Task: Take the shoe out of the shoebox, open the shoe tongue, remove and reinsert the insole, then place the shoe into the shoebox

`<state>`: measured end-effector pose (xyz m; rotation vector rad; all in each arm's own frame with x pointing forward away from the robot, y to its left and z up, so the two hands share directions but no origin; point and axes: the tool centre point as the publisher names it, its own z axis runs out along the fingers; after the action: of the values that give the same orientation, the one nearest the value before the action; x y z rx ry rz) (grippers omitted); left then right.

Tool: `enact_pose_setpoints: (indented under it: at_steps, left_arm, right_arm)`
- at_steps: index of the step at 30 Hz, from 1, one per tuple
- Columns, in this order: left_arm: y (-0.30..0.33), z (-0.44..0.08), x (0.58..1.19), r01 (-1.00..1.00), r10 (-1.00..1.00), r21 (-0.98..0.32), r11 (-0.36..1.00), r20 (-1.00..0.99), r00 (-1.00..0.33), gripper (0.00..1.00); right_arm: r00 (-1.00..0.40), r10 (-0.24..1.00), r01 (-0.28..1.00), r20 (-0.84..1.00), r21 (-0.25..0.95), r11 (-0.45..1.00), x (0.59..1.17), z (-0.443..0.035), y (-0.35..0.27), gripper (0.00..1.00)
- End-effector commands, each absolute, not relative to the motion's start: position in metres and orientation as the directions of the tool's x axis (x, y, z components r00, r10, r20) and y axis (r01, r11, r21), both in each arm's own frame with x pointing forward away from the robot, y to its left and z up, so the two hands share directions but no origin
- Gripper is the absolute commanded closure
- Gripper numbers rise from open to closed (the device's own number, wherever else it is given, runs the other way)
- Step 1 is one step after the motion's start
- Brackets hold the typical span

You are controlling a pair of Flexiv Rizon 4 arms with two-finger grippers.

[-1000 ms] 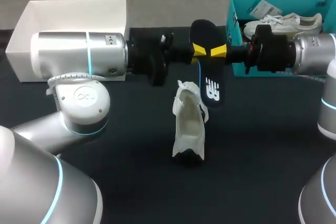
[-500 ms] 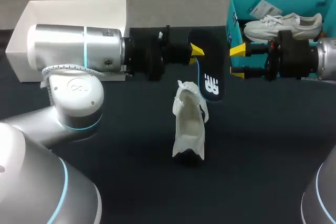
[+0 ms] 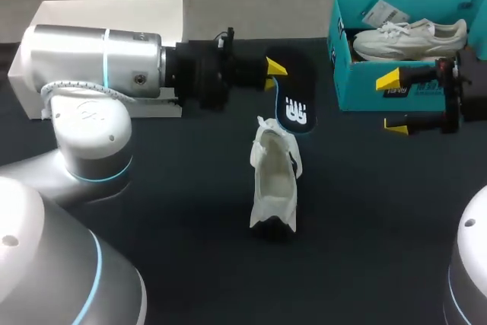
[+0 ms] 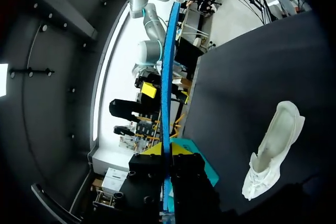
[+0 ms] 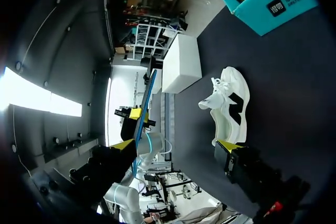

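Left gripper: clamped on one long side of the insole, which it holds edge-on above the table; the contact appears two-sided in the wrist view.
Right gripper: fingers spread wide, gripping nothing, just before the teal shoebox front wall.
Shoe: mid-table near one end of the insole, with open tabletop on its other sides.

My stock: insole black, white-marked, blue-edged; shoe white, perhaps black-patched; shoebox teal; my fingertips yellow.
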<state>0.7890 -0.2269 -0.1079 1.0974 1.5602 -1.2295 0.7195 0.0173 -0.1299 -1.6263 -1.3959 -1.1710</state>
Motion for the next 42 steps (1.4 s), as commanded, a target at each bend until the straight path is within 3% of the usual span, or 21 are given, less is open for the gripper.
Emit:
enact_pose_setpoints:
  at_steps: [1,7,19,29,42]
  left_arm:
    - [-0.223,-0.102,0.782,0.959,0.130,-0.251,0.130,-0.955,-0.268,1.00]
    - [-0.220,-0.099,0.772,0.950,0.123,-0.283,0.136,-0.946,-0.299,1.00]
    - [-0.216,-0.100,0.758,0.940,0.131,-0.316,0.128,-0.934,-0.331,1.00]
    - [-0.218,-0.103,0.751,0.934,0.133,-0.333,0.129,-0.928,-0.349,1.00]
    - [-0.218,-0.097,0.745,0.932,0.135,-0.342,0.118,-0.925,-0.356,1.00]
  right_arm:
    - [0.025,0.392,0.977,0.920,0.061,-0.205,0.704,-0.123,0.008,0.00]
    - [0.025,0.392,0.977,0.920,0.061,-0.205,0.704,-0.123,0.008,0.00]
    - [0.126,0.438,0.975,0.890,-0.029,-0.221,0.661,-0.146,-0.047,0.00]
    - [0.089,0.488,0.948,0.868,0.076,-0.308,0.657,-0.132,-0.076,0.00]
    - [0.074,0.486,0.953,0.871,0.082,-0.293,0.663,-0.130,-0.077,0.00]
